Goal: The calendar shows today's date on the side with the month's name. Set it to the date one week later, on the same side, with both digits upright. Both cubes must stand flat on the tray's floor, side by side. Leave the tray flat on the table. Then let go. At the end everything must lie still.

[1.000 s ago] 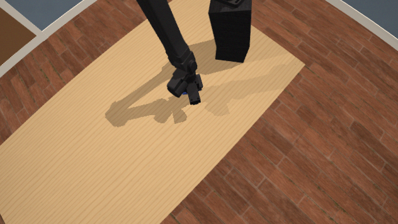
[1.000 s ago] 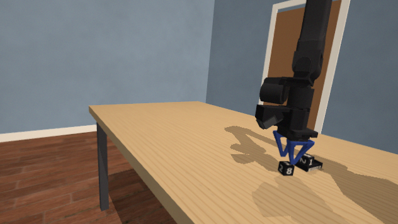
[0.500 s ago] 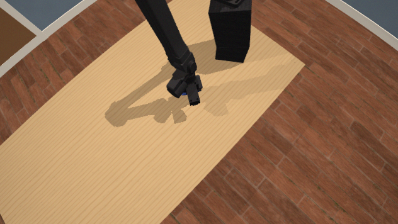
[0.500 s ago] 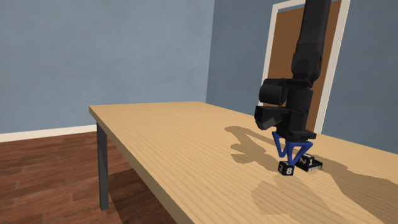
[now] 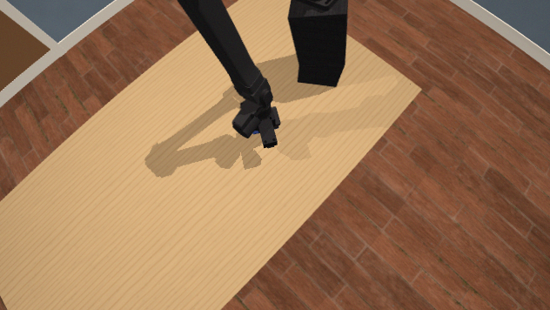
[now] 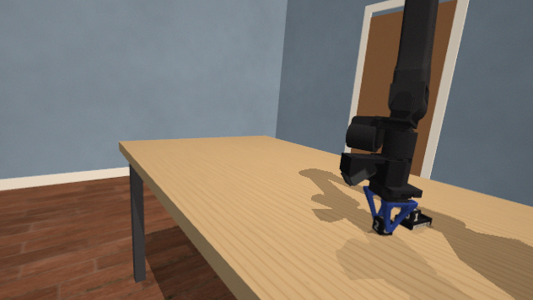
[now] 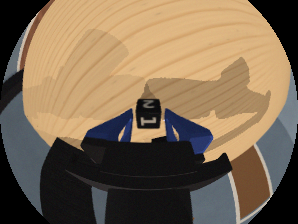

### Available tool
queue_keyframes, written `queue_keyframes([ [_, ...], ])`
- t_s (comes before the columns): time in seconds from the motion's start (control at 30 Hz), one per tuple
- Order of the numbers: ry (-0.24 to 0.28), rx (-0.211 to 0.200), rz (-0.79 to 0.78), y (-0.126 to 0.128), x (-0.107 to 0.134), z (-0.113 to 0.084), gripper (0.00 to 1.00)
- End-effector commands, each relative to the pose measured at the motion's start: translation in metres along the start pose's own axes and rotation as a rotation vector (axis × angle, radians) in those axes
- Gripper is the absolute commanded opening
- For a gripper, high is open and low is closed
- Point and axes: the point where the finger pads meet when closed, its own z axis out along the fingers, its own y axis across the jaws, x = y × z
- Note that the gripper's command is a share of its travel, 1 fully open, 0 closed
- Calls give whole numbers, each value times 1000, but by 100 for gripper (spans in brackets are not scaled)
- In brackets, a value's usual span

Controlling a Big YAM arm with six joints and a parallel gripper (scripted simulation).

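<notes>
If I close off-centre, my half-open gripper (image 5: 266, 130) (image 6: 382, 225) (image 7: 148, 112) — straddling the loose cube (image 6: 380, 227) (image 7: 148, 114), gripping nothing — could nudge it askew and spoil the pickup.

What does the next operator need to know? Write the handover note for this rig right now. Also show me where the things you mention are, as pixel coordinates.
Gripper (image 5: 266, 130) (image 6: 382, 224) (image 7: 148, 112): partly open, blue fingertips on either side of the loose cube, not clamped on it.
Loose black cube with white digits (image 6: 379, 226) (image 7: 148, 114): outside the tray, on the pale wooden table (image 5: 174, 226) (image 6: 232, 190) (image 7: 175, 30).
Black calendar tray (image 6: 422, 226): on the table, close by.
Second black cube (image 6: 416, 216): in the tray, showing a 1.
Done: one cube in the tray; its final digit unconfirmed.
Left: grip and seat the loose cube, check both digits upright, let go.
</notes>
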Motion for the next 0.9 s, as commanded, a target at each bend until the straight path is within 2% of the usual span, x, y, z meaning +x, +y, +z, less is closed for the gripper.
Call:
queue_keyframes([
  [0.0,-5,1,-1,-2,1,4,46],
  [0.87,-1,-4,-3,0,2,6,46],
])
